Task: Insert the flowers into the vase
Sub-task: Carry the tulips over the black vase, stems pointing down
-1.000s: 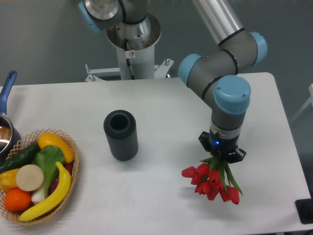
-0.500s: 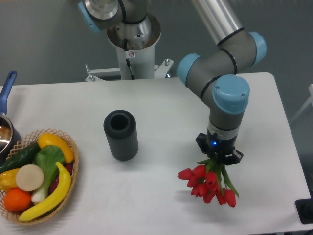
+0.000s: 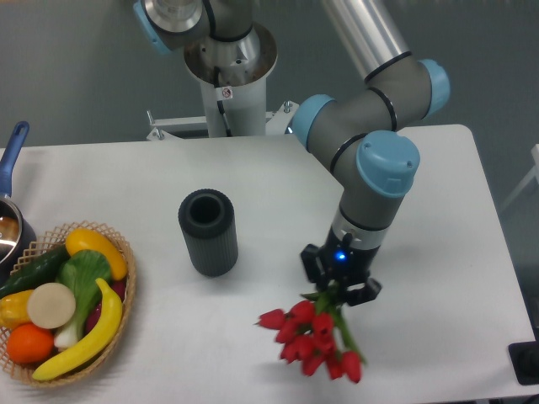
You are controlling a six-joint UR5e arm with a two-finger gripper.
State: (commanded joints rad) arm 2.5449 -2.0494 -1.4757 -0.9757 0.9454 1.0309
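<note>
The flowers (image 3: 310,339), a bunch of red tulips with green stems, hang buds-down from my gripper (image 3: 339,283), which is shut on their stems. They are held above the front of the white table (image 3: 278,194), right of centre. The vase (image 3: 207,232), a dark ribbed cylinder with a thick round rim, stands upright and open-topped to the left of the gripper, well apart from the flowers. The fingertips are in view, only a little hidden behind the leaves.
A wicker basket (image 3: 63,303) of fruit and vegetables sits at the front left. A pot with a blue handle (image 3: 12,151) is at the left edge. The robot's base column (image 3: 227,76) stands behind the table. A dark object (image 3: 526,362) is at the front right corner.
The gripper has moved left and slightly toward the front, carrying the tulips closer to the vase. The vase and basket have not moved.
</note>
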